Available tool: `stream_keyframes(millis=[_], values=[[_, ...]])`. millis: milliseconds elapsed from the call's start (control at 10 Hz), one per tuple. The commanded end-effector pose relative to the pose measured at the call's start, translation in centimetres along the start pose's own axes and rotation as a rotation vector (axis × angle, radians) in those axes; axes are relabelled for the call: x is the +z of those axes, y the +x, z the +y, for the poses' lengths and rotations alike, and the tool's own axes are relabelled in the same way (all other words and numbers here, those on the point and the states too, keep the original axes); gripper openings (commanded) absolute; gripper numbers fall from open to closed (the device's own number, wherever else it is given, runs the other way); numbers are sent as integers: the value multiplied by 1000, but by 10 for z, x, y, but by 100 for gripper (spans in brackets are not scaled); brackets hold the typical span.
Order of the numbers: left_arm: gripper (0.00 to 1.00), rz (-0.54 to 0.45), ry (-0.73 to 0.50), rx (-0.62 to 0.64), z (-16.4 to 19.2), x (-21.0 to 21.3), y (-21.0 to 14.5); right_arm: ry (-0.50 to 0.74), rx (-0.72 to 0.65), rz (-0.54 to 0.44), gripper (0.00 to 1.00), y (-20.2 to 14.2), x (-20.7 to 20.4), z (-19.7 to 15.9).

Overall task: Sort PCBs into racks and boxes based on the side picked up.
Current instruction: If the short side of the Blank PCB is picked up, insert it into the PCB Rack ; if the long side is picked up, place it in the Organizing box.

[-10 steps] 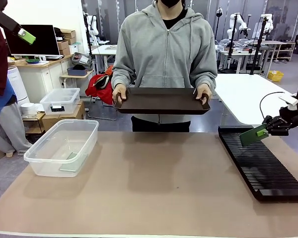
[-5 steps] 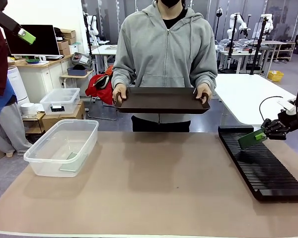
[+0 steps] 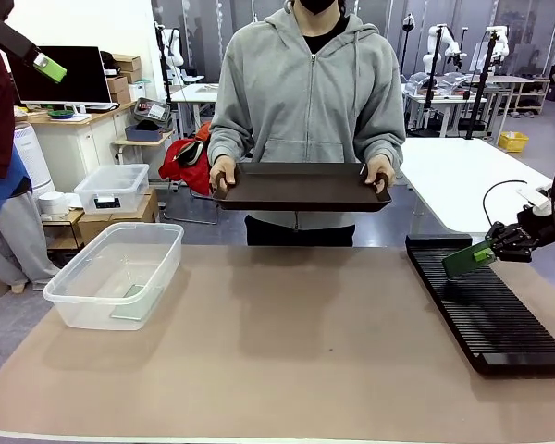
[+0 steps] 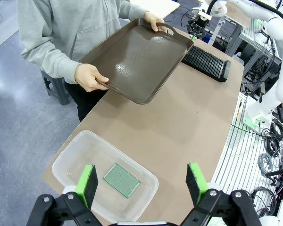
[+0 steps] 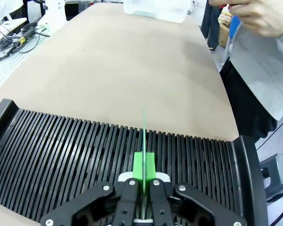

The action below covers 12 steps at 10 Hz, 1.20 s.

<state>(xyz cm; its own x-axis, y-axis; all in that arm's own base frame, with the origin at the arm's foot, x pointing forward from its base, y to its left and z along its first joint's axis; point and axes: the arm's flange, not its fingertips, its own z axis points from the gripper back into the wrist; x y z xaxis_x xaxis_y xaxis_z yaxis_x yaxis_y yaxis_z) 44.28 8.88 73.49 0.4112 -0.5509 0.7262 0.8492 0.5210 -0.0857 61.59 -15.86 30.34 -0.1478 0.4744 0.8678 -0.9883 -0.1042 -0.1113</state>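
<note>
One board [image 4: 121,180] lies in the tub [image 3: 74,294]. The right pincer [image 3: 486,249] grips the second board [image 3: 460,261] above the rack [image 3: 486,314], not yet slotted; the left pincer [image 4: 141,181] is wide open, empty.

Black linkages and screws are showing on the left end effector [image 4: 141,181], bright-green pads tipping its fingers; the person is wearing a grey hooded sweatshirt [image 3: 307,97].

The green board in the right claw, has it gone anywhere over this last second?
Barely: the right claw, shut on the PCB, drew slightly toward the robot's left and lowered a little over the rack. The person's tray, the tub and its board stayed put.
</note>
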Motion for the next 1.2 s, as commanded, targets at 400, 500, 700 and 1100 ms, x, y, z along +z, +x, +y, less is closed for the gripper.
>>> stream_keyframes(millis=[400,500,700,1100], values=[[100,-5,5,4,0,-1,-1,-48,20,-53,2,-6,-21,4],[100,-5,5,4,0,-1,-1,-40,16,-49,2,-8,-21,5],[100,-5,5,4,0,-1,-1,-33,7,-55,2,-15,-22,10],[100,-5,5,4,0,-1,-1,-14,-33,-18,2,-30,-22,14]])
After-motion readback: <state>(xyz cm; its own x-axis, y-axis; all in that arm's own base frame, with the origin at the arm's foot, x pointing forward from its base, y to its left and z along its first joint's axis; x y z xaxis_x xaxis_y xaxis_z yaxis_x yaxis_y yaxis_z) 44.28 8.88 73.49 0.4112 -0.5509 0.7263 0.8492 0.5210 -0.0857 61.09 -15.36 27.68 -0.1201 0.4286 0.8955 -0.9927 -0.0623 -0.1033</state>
